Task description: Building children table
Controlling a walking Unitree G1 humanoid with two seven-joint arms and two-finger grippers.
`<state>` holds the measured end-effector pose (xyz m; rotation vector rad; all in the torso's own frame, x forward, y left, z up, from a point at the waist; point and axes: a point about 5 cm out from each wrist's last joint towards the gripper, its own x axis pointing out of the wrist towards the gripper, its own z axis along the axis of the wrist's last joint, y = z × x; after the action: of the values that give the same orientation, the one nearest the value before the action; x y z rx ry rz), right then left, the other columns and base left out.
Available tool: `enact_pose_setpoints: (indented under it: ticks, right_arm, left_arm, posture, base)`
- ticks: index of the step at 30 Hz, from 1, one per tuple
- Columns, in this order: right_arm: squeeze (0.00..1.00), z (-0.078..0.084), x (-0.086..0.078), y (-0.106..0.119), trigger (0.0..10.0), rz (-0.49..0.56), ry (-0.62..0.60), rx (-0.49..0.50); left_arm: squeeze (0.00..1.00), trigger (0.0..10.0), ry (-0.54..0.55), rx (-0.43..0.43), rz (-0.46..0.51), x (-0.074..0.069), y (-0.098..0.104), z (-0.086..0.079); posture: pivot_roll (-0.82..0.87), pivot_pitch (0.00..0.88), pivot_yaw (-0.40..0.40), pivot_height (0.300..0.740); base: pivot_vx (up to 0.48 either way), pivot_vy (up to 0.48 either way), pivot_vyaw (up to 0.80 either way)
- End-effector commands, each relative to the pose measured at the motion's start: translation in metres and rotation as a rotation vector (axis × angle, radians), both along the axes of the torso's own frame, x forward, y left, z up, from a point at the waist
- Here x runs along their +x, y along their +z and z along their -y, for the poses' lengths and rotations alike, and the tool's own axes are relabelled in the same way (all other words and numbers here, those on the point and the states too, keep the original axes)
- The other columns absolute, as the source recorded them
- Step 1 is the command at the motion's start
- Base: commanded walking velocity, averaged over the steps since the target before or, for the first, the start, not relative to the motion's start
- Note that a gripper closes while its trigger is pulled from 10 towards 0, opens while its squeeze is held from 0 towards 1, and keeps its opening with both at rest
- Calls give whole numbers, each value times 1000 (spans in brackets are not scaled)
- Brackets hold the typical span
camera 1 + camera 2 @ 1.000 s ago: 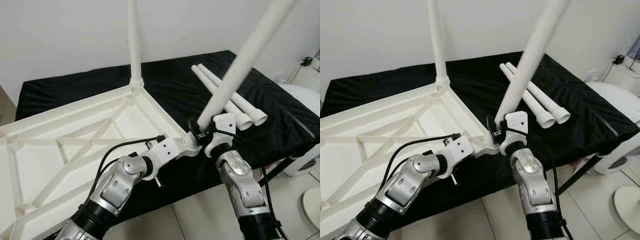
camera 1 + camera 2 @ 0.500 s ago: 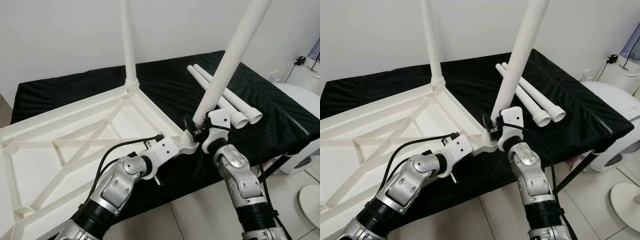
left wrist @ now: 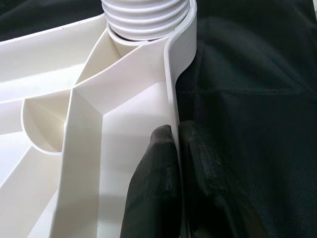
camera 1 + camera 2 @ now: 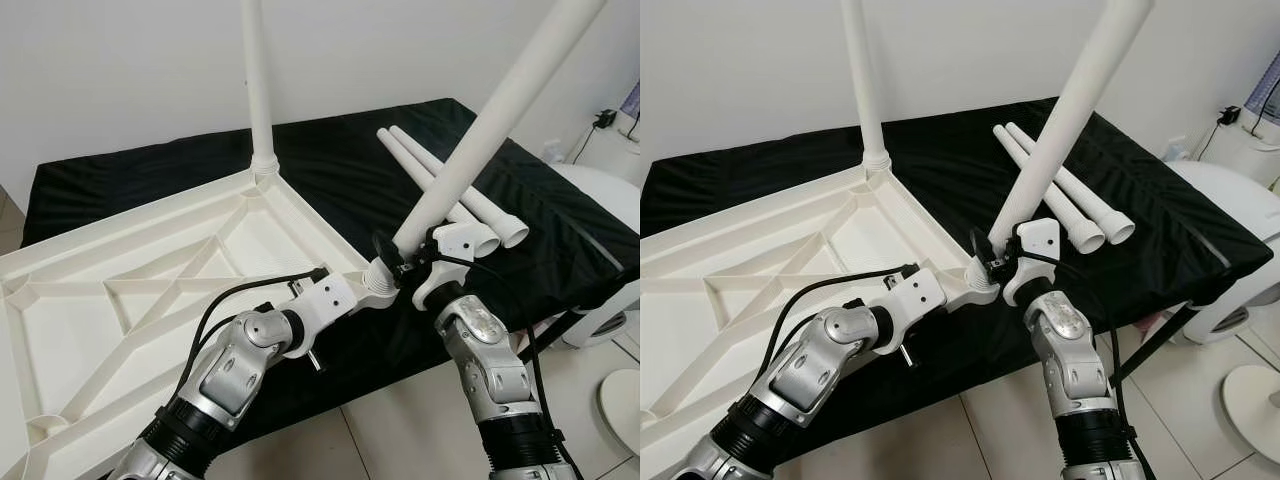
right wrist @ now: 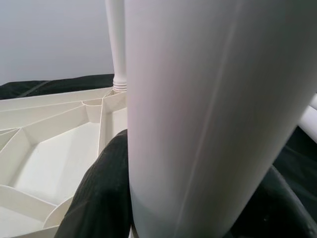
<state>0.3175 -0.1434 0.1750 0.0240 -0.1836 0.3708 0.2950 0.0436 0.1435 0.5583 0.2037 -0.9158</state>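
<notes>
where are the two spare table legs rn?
The two spare legs lie side by side on the black cloth, on the robot's right, just beyond the tilted leg held in the right gripper.

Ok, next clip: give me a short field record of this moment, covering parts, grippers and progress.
tabletop: upside down tabletop on the black cloth
fitted leg: fitted leg upright in far corner
held leg: held leg tilted, its end at the near corner socket
right gripper: right gripper shut on held leg
left gripper: left gripper pinching the tabletop rim
spare legs: spare legs lying on the cloth
</notes>
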Motion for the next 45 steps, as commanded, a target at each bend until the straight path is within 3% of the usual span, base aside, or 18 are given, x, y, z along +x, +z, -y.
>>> enact_pose_setpoints:
  ticks: [1, 12, 16, 21, 27, 37, 45]
  right_arm:
    - [0, 20, 0, -25, 10000, -125, -87, -3]
    - [0, 18, 4, -11, 10000, -81, -66, 25]
    - [0, 15, 3, -2, 10000, -60, -14, 102]
    - [0, 14, 5, -3, 10000, -112, -19, 71]
    - [0, 10, 6, 0, 10000, -103, 4, 32]
    - [0, 19, 13, 22, 10000, -50, -9, 106]
    - [0, 17, 12, 38, 10000, 12, 37, 158]
  left_arm:
    - [0, 10000, 2, 3, 31, 1, 5, -2]
    - [0, 10000, 4, 4, 29, 1, 5, -3]
    - [0, 10000, 4, 3, 30, 1, 5, -2]
    - [0, 10000, 5, 3, 30, 0, 5, -2]
    - [0, 10000, 0, 2, 29, -1, 4, -1]
    - [0, 10000, 1, 2, 29, -1, 4, 0]
    - [0, 10000, 3, 0, 29, -1, 4, 0]
  posture:
    - [-119, 107, 37, 740]
    - [-117, 105, 35, 740]
    - [-116, 102, 33, 740]
    - [-116, 100, 33, 740]
    - [-118, 96, 32, 740]
    - [-119, 91, 29, 740]
    - [-118, 95, 24, 740]
  base:
    - [0, 0, 0]
    - [0, 0, 0]
    - [0, 0, 0]
    - [0, 0, 0]
    - [0, 0, 0]
    - [0, 0, 0]
    - [0, 0, 0]
